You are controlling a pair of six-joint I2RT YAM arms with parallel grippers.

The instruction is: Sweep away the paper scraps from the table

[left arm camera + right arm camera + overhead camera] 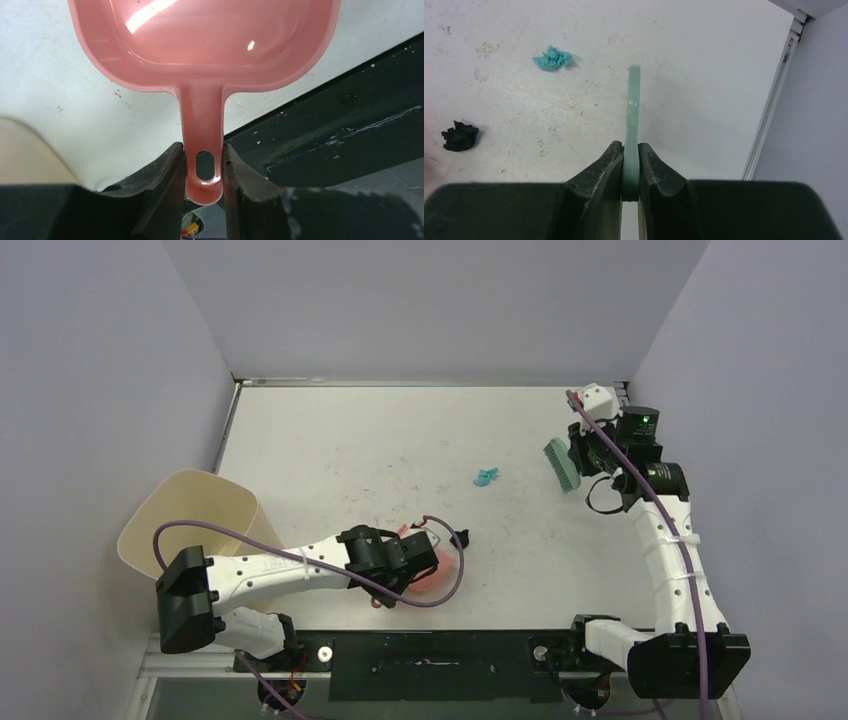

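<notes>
A teal paper scrap (486,477) (553,58) lies mid-table, and a black one (462,537) (460,136) lies nearer the front, just right of the pink dustpan (432,571) (200,40). The dustpan sits low over the white table (330,440) near its front edge. My left gripper (412,552) (204,150) is shut on its handle, and its tray looks empty. At the right side, my right gripper (585,454) (631,147) is shut on the teal brush (560,464) (633,110), which hangs above the table right of the teal scrap.
A beige round-cornered bin (190,520) stands at the table's left edge beside the left arm. Grey walls close in the back and both sides. The table's metal rim (769,120) runs close to the right of the brush. A dark frame (340,140) borders the front edge.
</notes>
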